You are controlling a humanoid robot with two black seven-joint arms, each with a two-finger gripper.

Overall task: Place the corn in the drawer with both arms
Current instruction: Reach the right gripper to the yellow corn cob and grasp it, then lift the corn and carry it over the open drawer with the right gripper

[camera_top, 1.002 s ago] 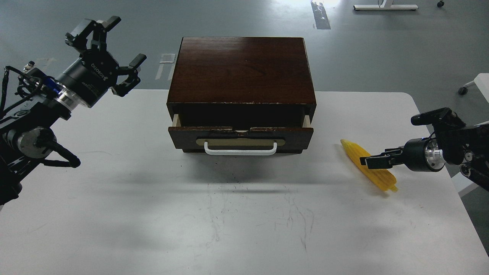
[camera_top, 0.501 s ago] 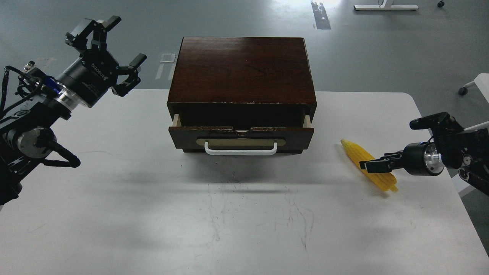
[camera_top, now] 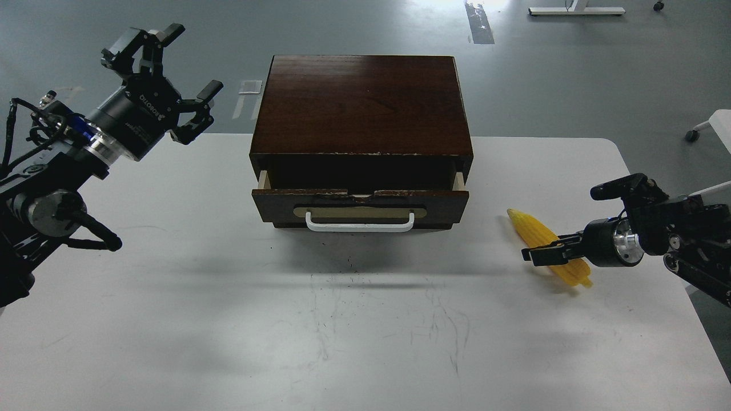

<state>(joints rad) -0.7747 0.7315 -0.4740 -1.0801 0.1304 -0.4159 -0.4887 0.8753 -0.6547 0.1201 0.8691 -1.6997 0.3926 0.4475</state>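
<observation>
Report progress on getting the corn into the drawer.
Done: the drawer is pulled partly open. In hand: the right gripper is at the corn, which lies on the table; a grasp is unclear. Left: lifting it into the drawer. The left gripper hangs open, away.

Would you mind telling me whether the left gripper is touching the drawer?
Apart. The head view shows the left gripper raised, left of the box, with bare floor between it and the drawer.
</observation>
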